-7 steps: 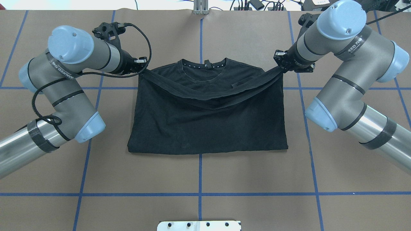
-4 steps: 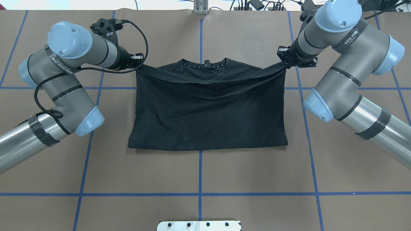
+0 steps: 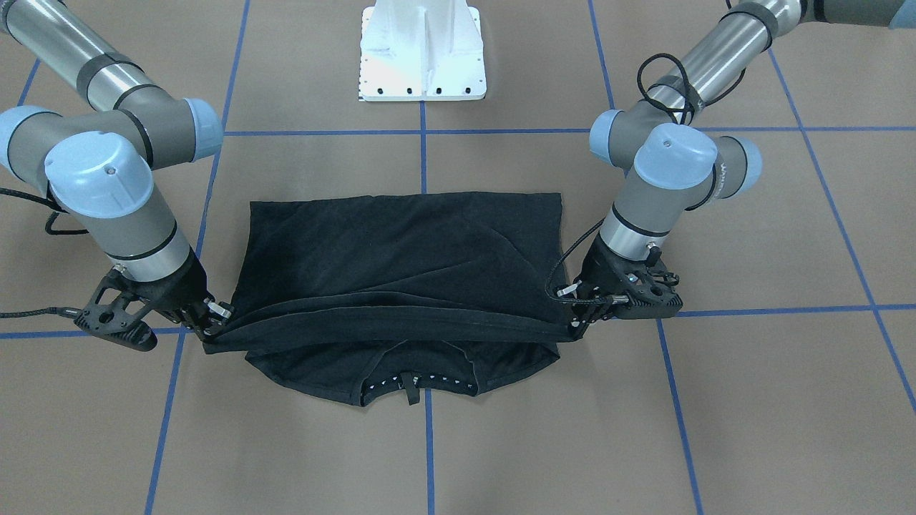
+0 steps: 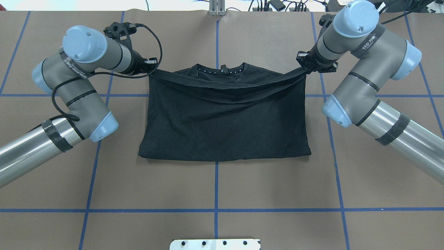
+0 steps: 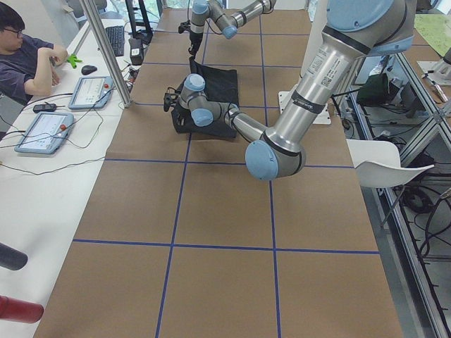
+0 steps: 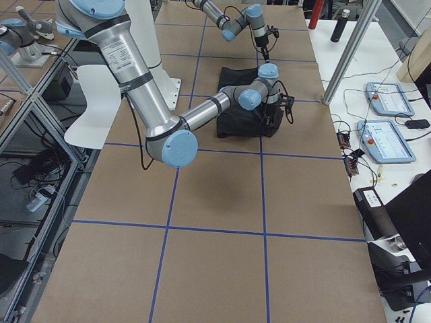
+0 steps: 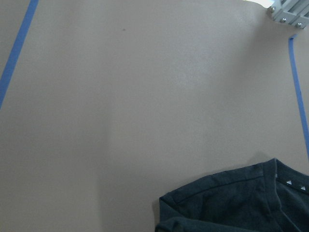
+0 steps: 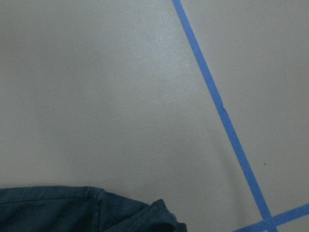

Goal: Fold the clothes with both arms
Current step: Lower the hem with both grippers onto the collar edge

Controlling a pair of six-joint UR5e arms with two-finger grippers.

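The black T-shirt (image 4: 225, 128) lies plain side up in the middle of the table, its collar (image 4: 222, 71) toward the far edge. Its hem is lifted as a sagging band stretched between both grippers, just short of the collar. My left gripper (image 4: 152, 69) is shut on the band's left corner. My right gripper (image 4: 305, 69) is shut on its right corner. In the front-facing view the left gripper (image 3: 576, 327) is on the right, the right gripper (image 3: 211, 332) on the left, and the shirt (image 3: 401, 243) lies between them. Shirt edges show in the left wrist view (image 7: 231, 203) and the right wrist view (image 8: 72, 208).
The white pedestal base (image 3: 422, 50) stands on the robot's side of the brown table with its blue tape grid (image 4: 216, 187). An aluminium post (image 4: 216, 7) and cables sit at the far edge. An operator (image 5: 28, 56) sits at a side desk with tablets.
Both grippers have moved farther from the robot toward the collar, carrying the hem band with them. The folded edge nearest the robot has slid slightly the same way.
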